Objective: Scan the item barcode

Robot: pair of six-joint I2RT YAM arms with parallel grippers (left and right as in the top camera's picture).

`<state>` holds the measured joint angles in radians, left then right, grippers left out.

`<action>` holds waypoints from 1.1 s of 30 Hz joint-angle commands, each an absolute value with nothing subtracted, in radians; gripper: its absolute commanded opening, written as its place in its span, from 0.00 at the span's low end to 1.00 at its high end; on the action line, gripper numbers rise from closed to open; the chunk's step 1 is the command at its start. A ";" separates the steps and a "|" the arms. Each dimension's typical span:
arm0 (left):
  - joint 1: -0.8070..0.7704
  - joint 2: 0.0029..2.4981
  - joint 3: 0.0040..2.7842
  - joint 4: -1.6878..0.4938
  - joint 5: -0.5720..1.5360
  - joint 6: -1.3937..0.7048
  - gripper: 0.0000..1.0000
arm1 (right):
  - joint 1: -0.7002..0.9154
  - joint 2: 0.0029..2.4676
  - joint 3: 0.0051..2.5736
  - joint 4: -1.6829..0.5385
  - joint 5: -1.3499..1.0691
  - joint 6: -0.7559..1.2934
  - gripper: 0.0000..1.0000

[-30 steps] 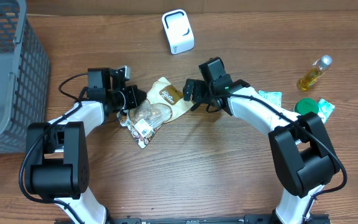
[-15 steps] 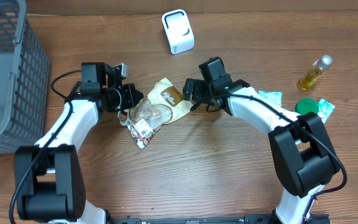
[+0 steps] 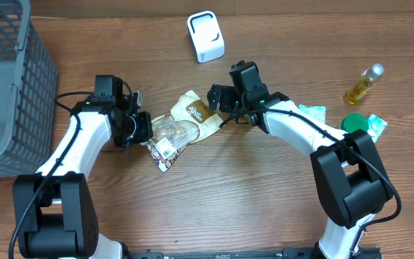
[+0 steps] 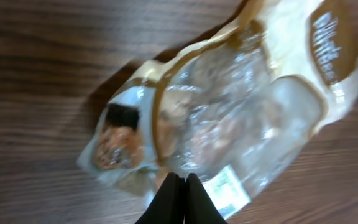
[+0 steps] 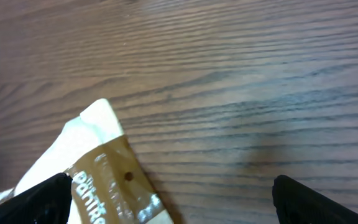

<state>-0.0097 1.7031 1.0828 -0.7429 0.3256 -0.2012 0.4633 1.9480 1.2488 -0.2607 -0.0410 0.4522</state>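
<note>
The item is a clear and tan snack bag (image 3: 182,128) lying flat mid-table, with its white barcode label (image 3: 165,149) facing up at the near end. The white scanner (image 3: 205,36) stands at the back. My left gripper (image 3: 144,128) is shut at the bag's left end. In the left wrist view its tips (image 4: 180,177) press together over the edge of the bag (image 4: 247,106), beside the label (image 4: 229,190), with nothing seen between them. My right gripper (image 3: 218,97) hangs open by the bag's far right corner (image 5: 98,168), which lies next to its left finger (image 5: 42,199).
A grey mesh basket (image 3: 6,79) fills the far left. At the right are a small bottle of yellow liquid (image 3: 364,85), a green lid (image 3: 353,124) and teal packets (image 3: 311,111). Bare wood lies in front of the bag.
My left gripper has slid from the bag's upper left toward the front, staying shut. The right gripper has lifted slightly up and left. The bag has not moved.
</note>
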 commanded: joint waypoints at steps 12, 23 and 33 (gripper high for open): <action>-0.191 1.740 1.110 -0.598 0.035 -0.094 0.04 | 0.458 1.933 1.250 -0.269 -0.231 0.305 1.00; -0.197 1.799 1.110 -0.436 -0.030 -0.142 0.04 | 0.458 1.933 1.250 -0.279 -0.191 0.309 1.00; -0.197 1.865 1.147 -0.531 0.194 -0.108 0.04 | 0.456 1.933 1.250 -0.297 -0.158 0.308 1.00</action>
